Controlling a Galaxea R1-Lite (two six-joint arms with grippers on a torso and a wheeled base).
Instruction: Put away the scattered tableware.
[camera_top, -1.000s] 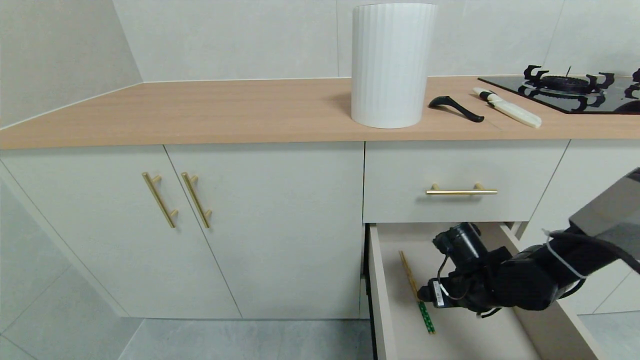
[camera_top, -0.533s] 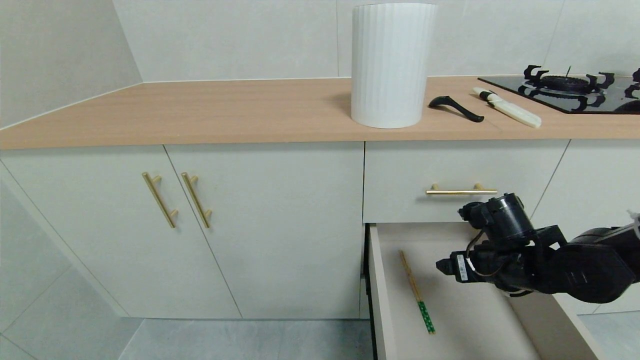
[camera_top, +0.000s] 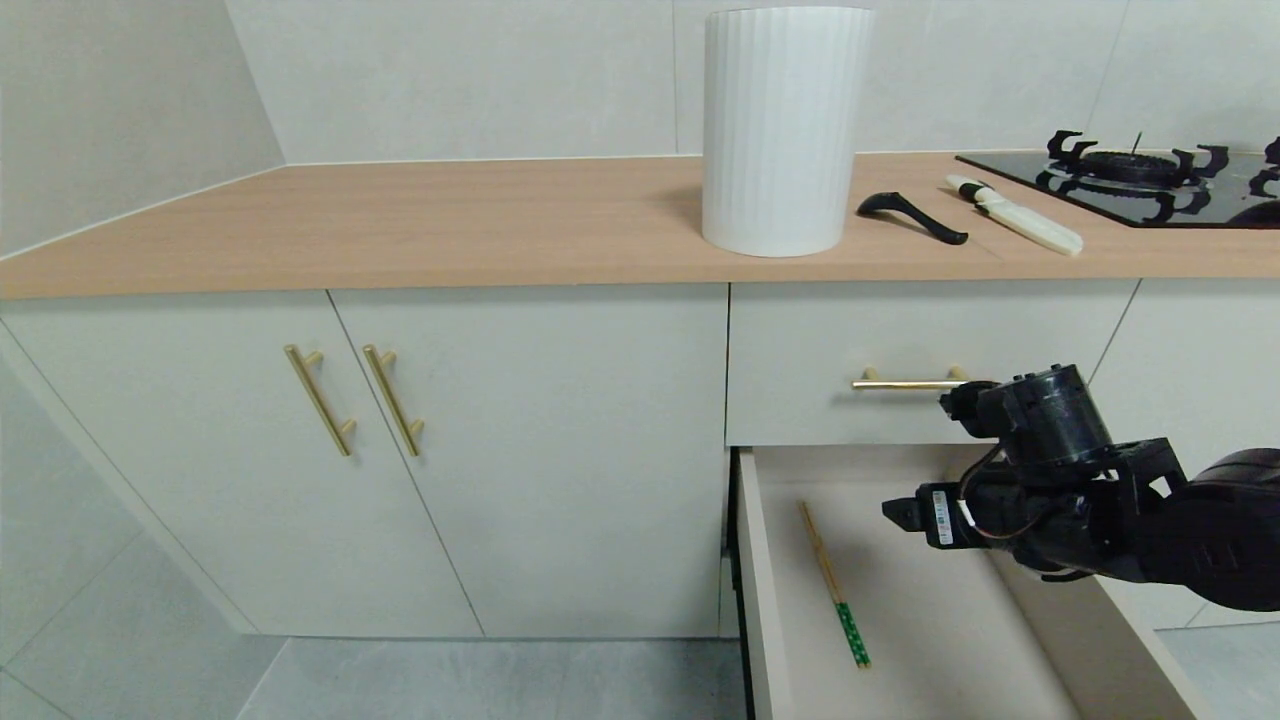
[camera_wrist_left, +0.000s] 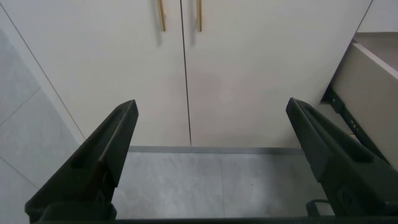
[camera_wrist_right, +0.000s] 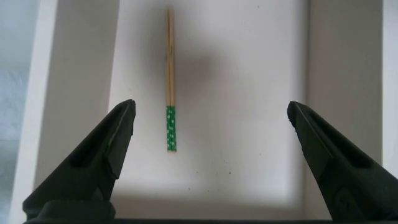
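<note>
A pair of wooden chopsticks (camera_top: 832, 597) with green ends lies flat on the floor of the open lower drawer (camera_top: 757, 580). In the right wrist view the chopsticks (camera_wrist_right: 170, 81) lie well below my right gripper (camera_wrist_right: 211, 162), which is open and holds nothing. My right arm (camera_top: 1060, 500) hangs above the drawer's right half. On the counter lie a black spoon (camera_top: 910, 216) and a white knife (camera_top: 1015, 213). My left gripper (camera_wrist_left: 211, 162) is open and empty, low before the double cabinet doors (camera_wrist_left: 186, 68).
A tall white ribbed container (camera_top: 783, 130) stands on the wooden counter left of the spoon. A gas hob (camera_top: 1140, 175) is at the far right. The upper drawer with a gold handle (camera_top: 905, 383) is closed. Double cabinet doors (camera_top: 400, 450) are closed.
My right arm has risen out of the drawer and drawn back to the right, away from the chopsticks. The chopsticks stay where they lay.
</note>
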